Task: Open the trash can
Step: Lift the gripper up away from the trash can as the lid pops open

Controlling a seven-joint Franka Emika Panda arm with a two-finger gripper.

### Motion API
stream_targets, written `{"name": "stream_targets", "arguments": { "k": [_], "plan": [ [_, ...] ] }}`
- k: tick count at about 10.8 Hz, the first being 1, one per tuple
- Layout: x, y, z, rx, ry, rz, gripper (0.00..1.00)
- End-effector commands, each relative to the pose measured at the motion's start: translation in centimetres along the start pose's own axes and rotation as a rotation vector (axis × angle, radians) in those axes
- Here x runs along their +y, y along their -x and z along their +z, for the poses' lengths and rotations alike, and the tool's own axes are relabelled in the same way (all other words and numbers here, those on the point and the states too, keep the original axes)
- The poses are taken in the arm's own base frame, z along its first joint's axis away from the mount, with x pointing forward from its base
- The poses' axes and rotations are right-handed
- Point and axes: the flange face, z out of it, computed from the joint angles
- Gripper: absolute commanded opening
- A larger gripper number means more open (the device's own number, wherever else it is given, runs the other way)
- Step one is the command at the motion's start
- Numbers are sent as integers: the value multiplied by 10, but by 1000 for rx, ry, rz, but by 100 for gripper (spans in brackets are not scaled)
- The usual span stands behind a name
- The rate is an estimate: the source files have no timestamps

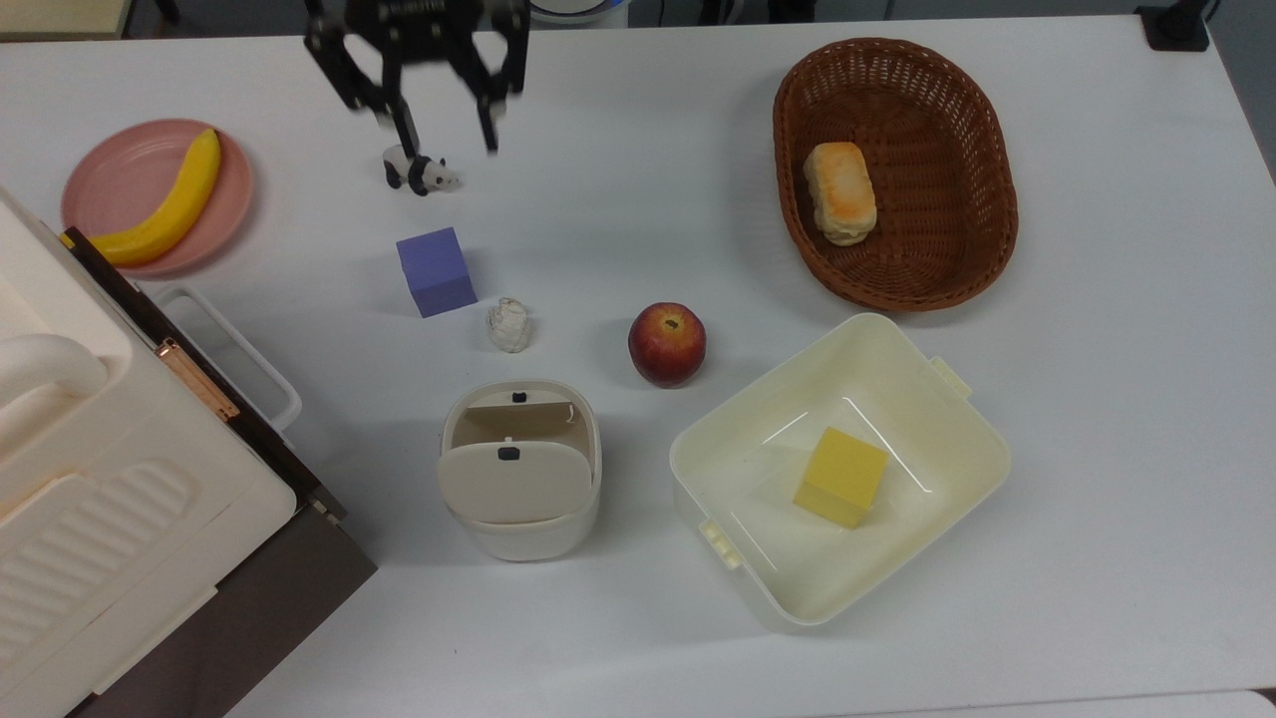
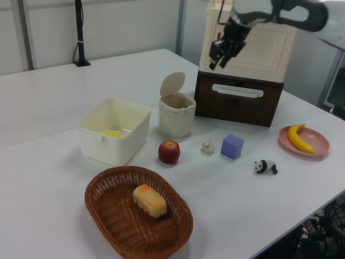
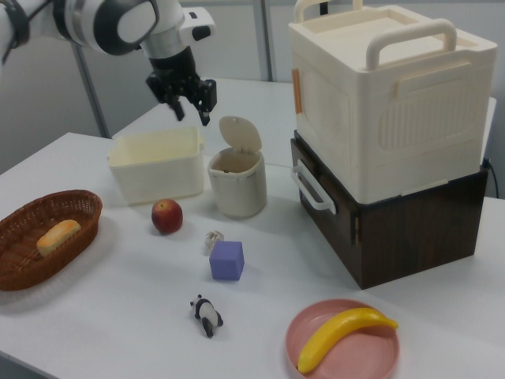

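Note:
The trash can (image 1: 520, 524) is a small cream-white rounded bin at the table's front centre in the top view. Its cream-white lid (image 1: 508, 482) stands hinged up, so the dark inside shows. The left view has the trash can (image 2: 177, 117) with its lid (image 2: 172, 84) tilted back, and the right view also has the trash can (image 3: 237, 188) with its lid upright. My gripper (image 1: 449, 138) hangs open and empty, high above the table and well away from the bin, over the toy panda in the top view. The same gripper (image 2: 217, 61) (image 3: 193, 115) is raised in both side views.
An apple (image 1: 666, 344) and a pale-yellow tub (image 1: 957, 439) holding a yellow block lie to the top view's right of the bin. Behind it are a purple cube (image 1: 436, 271), a small white lump (image 1: 509, 325) and a toy panda (image 1: 419, 170). A big cream box (image 1: 120, 519) stands on the left.

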Motion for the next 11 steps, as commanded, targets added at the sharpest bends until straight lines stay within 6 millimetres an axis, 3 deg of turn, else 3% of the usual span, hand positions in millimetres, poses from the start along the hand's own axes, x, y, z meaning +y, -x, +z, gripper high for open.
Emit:
{"name": "stream_targets", "arguments": {
  "k": [1, 3, 4, 6, 9, 11],
  "plan": [
    [-24, 32, 7, -115, -64, -68, 100],
    [-51, 31, 8, -141, -35, 19, 100],
    [-55, 36, 11, -193, 7, 98, 100],
    [-62, 47, 2, -292, 94, 82, 100],
    [-15, 53, -49, -237, 127, 166, 100],
    [-12, 53, -54, -233, 110, 193, 100]
  ]
}}
